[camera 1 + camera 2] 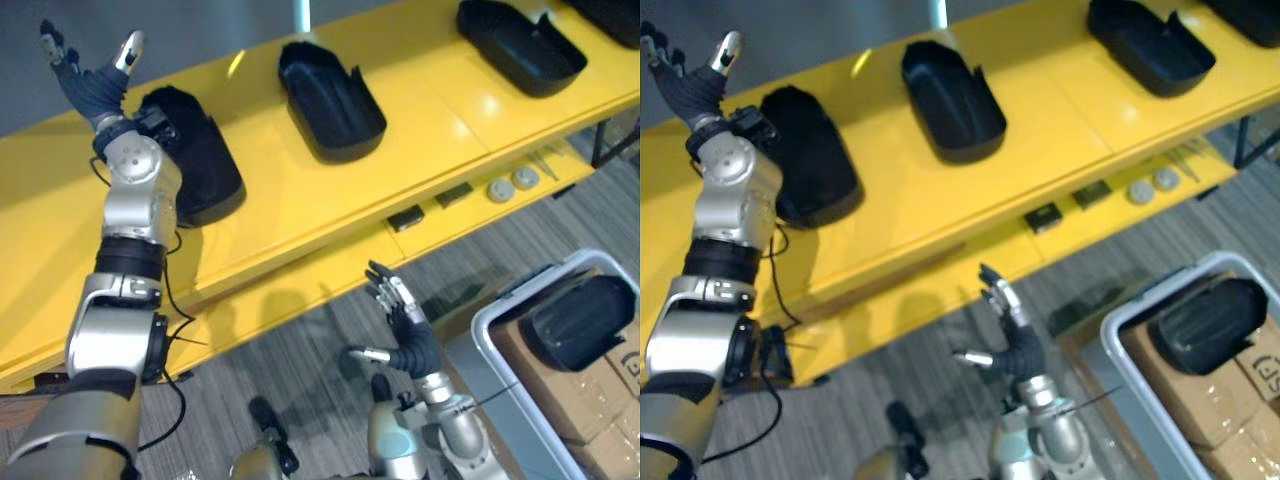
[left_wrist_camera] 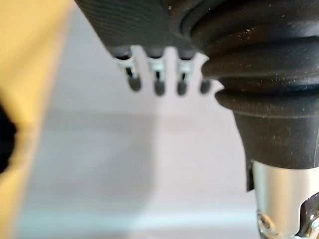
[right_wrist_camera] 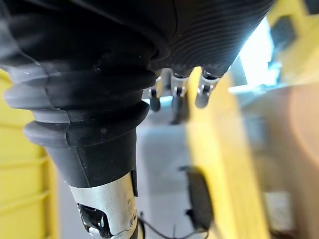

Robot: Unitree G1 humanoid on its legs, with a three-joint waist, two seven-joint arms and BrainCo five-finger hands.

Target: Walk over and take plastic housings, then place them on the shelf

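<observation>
Left hand [image 1: 92, 80] raised, right hand [image 1: 408, 330] low, both spread.

Four black plastic housings [image 1: 330, 100] lie spaced apart along the yellow shelf [image 1: 440, 130]; a fifth black housing [image 1: 580, 320] rests in a white-rimmed bin [image 1: 480, 335].

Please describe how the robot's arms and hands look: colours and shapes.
The left arm and the right arm are silver-grey, built of rounded segments with black bands at the joints. The left hand and the right hand each wear a dark ribbed cover over back and wrist; the fingers are silver with dark tips.
</observation>
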